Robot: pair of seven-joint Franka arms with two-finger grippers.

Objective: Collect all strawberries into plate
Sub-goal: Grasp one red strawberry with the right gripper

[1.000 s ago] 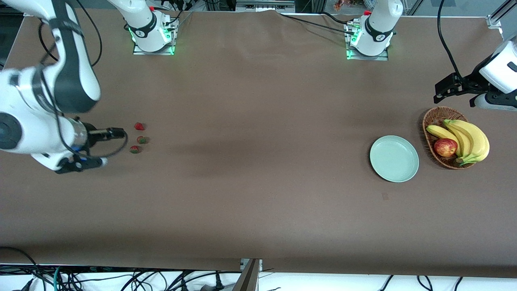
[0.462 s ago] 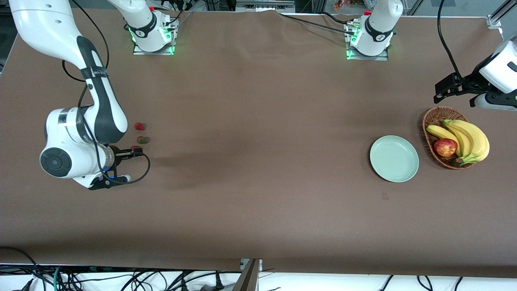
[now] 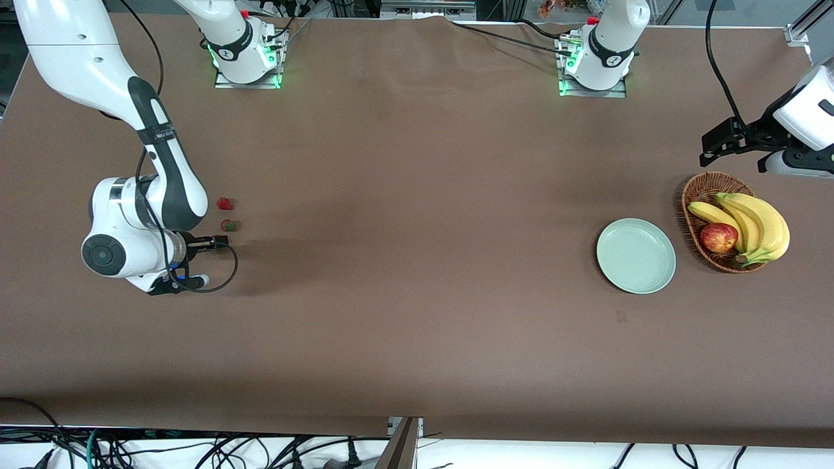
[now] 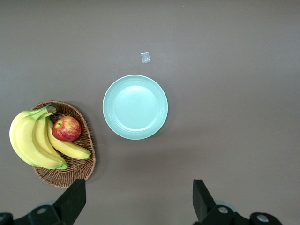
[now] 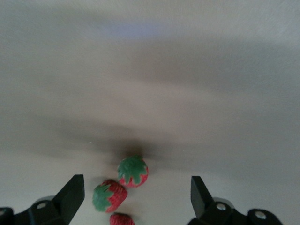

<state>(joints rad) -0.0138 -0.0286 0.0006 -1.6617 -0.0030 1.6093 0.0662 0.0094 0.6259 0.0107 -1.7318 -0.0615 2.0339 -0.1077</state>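
Note:
Three small red strawberries with green caps lie close together toward the right arm's end of the table. Two strawberries (image 3: 225,204) (image 3: 229,225) show in the front view; the third is hidden there under the right wrist. All three appear in the right wrist view (image 5: 132,171) (image 5: 109,197) (image 5: 121,219). My right gripper (image 3: 179,284) (image 5: 136,206) hangs low over them, open, holding nothing. The pale green plate (image 3: 636,255) (image 4: 135,107) lies bare toward the left arm's end. My left gripper (image 3: 795,166) (image 4: 138,206) waits high above the table by the basket, open.
A brown wicker basket (image 3: 692,195) (image 4: 84,161) with bananas (image 3: 759,225) and a red apple (image 3: 718,238) stands beside the plate, toward the left arm's end. A small pale mark (image 3: 621,316) (image 4: 146,57) lies on the brown table nearer the front camera than the plate.
My right arm has swung in over the strawberries and now covers the one nearest the front camera. The left arm, plate and basket have not moved.

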